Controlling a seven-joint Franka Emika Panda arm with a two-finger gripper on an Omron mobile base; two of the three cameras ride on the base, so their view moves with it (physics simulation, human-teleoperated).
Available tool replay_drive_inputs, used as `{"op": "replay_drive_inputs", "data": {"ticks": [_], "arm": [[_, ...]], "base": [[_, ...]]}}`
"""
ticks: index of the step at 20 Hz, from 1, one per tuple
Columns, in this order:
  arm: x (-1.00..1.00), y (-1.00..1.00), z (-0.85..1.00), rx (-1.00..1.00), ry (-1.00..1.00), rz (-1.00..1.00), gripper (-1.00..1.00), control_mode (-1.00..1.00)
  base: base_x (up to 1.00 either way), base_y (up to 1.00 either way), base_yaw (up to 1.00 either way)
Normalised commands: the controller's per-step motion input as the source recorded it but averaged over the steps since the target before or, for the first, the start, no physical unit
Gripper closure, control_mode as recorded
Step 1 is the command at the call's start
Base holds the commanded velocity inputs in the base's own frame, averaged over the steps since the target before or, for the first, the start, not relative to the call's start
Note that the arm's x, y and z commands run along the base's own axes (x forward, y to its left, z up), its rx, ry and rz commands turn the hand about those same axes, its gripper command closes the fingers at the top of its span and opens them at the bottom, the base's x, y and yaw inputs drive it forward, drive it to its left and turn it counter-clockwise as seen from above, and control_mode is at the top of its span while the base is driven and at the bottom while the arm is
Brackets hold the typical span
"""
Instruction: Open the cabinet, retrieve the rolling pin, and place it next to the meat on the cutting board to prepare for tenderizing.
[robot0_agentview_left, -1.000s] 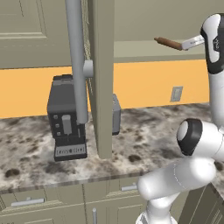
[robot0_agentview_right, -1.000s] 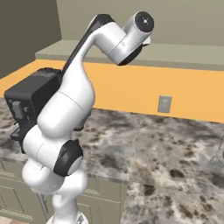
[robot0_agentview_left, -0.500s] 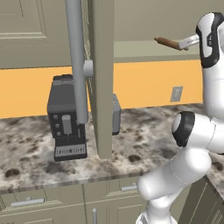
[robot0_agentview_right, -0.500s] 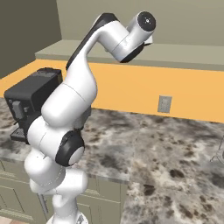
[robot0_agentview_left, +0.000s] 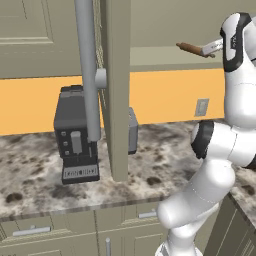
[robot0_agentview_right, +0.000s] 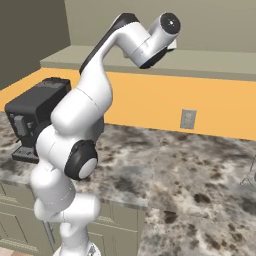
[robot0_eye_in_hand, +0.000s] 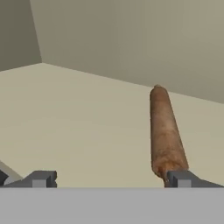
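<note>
Matt wooden rolling pin (robot0_eye_in_hand: 165, 131); speckled stone-look counter (robot0_agentview_left: 165, 160)

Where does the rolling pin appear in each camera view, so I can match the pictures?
Left base view: the rolling pin lies on the cabinet shelf at upper right, beside the white arm.
Right base view: I cannot make it out; the arm covers that part of the shelf.
Hand view: right of centre, running away from the camera.
Shared landmark: the beige shelf floor.

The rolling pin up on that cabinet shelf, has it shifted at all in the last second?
No. In the left base view the rolling pin lies at the same spot on the shelf of the cabinet, right of the open door, as before. The open gripper has not grasped it.
</note>
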Motion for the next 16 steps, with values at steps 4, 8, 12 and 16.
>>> {"op": "replay_drive_inputs", "data": {"ticks": [4, 8, 12, 16], "arm": [[0.19, -0.08, -0.03, 0.0, 0.01, 0.0, -1.0, -1.0], [0.19, -0.08, -0.05, 0.0, 0.01, 0.0, -1.0, -1.0], [0.19, -0.07, -0.05, 0.0, 0.0, 0.0, -1.0, -1.0], [0.18, -0.09, -0.06, 0.0, 0.01, 0.0, -1.0, -1.0]], "base": [[0.0, 0.0, 0.0], [0.0, 0.0, 0.0], [0.0, 0.0, 0.0], [0.0, 0.0, 0.0]]}}
